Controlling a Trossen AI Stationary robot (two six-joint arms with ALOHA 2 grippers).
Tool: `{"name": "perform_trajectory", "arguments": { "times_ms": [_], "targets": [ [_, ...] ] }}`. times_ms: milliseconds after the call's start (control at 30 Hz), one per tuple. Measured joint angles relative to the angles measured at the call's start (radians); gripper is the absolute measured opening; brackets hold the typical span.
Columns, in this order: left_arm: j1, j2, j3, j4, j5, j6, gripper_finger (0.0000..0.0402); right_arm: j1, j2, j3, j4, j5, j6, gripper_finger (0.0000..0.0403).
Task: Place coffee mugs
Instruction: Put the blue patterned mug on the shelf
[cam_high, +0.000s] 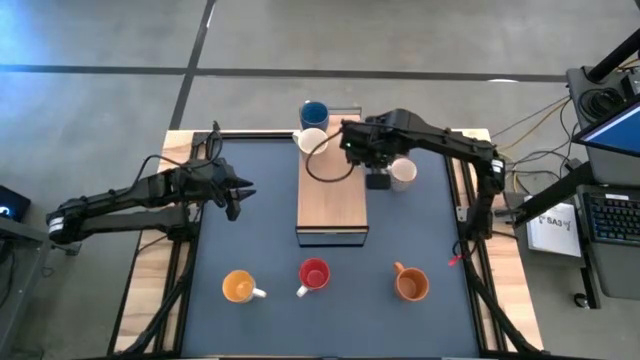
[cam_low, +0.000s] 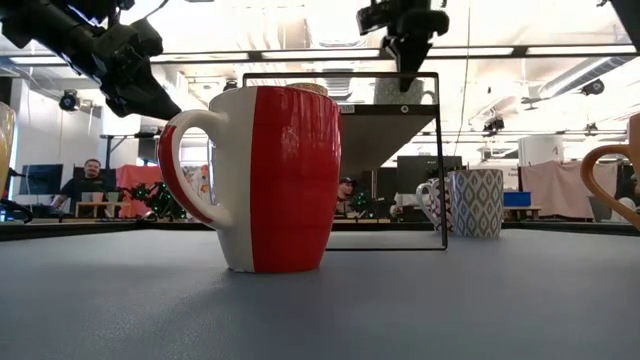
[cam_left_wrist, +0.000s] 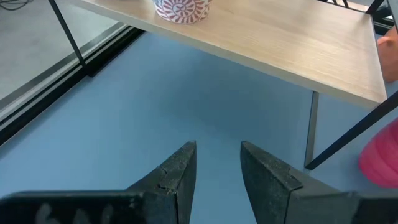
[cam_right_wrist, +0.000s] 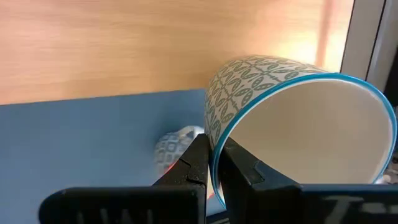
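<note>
Mugs sit in many spots on our blue table (cam_high: 440, 230). Our right gripper (cam_right_wrist: 213, 163) pinches the rim of the patterned mug (cam_right_wrist: 292, 118), just beside the wooden board (cam_high: 332, 195). Our left gripper (cam_left_wrist: 217, 171) waits over the table's left side with its fingers a little apart, holding nothing. We see a yellow mug (cam_high: 238, 287), a red mug (cam_high: 314, 274) and an orange mug (cam_high: 411, 284) in a row near the front. A blue mug (cam_high: 314, 112) and a white mug (cam_high: 311, 141) stand on the board's far end.
</note>
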Motion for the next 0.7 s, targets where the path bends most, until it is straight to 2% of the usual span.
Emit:
{"name": "perform_trajectory", "arguments": {
  "times_ms": [433,700],
  "targets": [
    [0.000,0.000,0.000,0.001,0.000,0.021,0.0107,-0.099,0.107,0.102,0.017,0.004,-0.122,0.0013],
    [0.000,0.000,0.000,0.002,0.000,0.026,0.0107,-0.113,0.136,0.141,0.049,0.008,-0.166,0.0013]
  ]
}}
